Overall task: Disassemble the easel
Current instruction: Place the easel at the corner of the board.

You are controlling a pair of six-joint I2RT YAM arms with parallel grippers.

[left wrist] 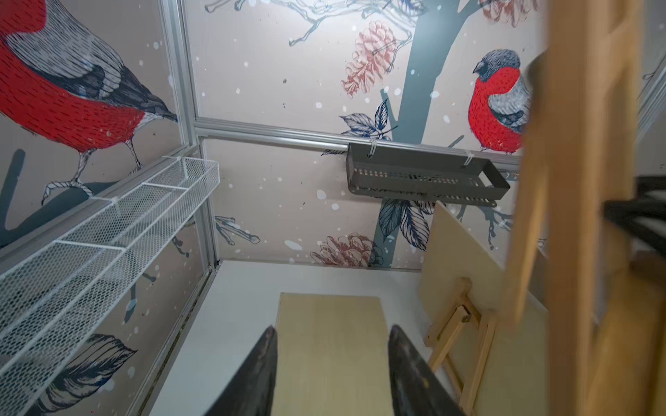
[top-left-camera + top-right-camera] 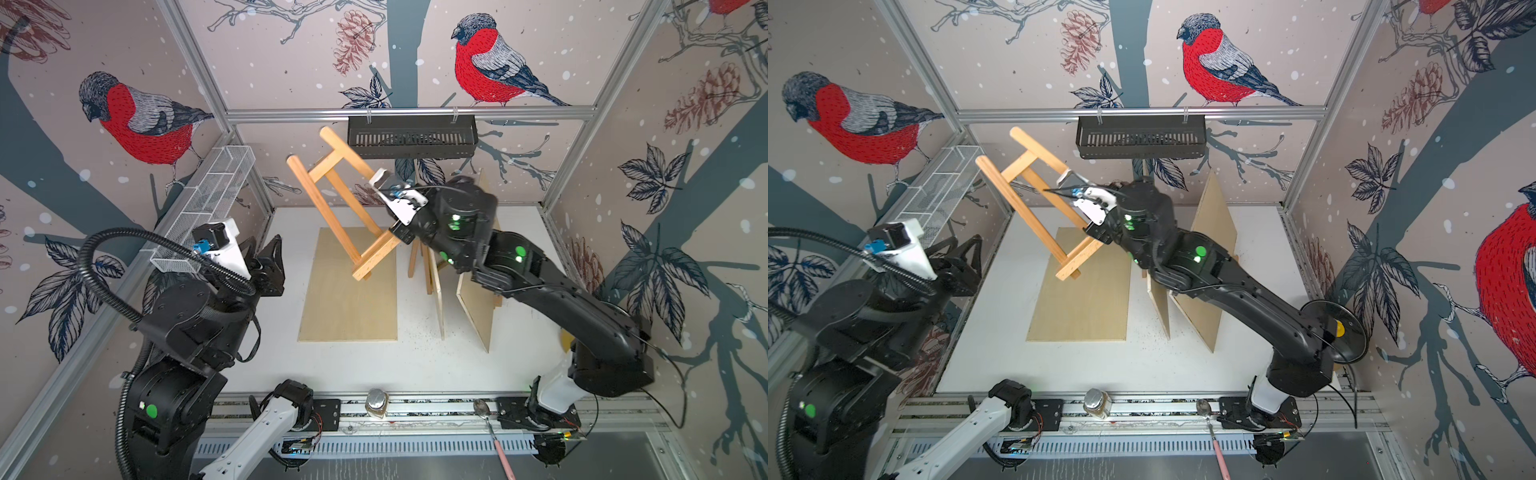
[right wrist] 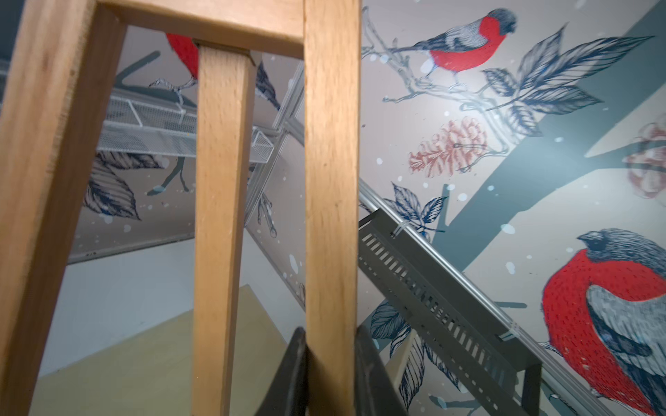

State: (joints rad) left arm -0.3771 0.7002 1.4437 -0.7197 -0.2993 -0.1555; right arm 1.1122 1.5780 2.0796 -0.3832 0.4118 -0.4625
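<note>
The easel's wooden frame [image 2: 332, 199] [image 2: 1034, 199] hangs tilted in the air over the back of the table in both top views. My right gripper [image 2: 394, 232] [image 2: 1094, 230] [image 3: 329, 342] is shut on one side leg [image 3: 331, 180] of that frame, with a black finger on each face. A second wooden stand piece [image 2: 417, 262] [image 1: 457, 324] stays upright on the table to the right. My left gripper [image 2: 270, 257] [image 2: 963, 253] [image 1: 333, 331] is open and empty near the left wall, apart from the frame.
A plywood board [image 2: 349, 303] [image 1: 329, 378] lies flat mid-table. Two boards [image 2: 478, 307] [image 2: 1200, 266] stand on edge at the right. A black basket [image 2: 411, 137] hangs on the back rail and a white mesh basket [image 2: 208, 203] on the left wall. A jar [image 2: 376, 403] and a spoon [image 2: 494, 432] lie on the front rail.
</note>
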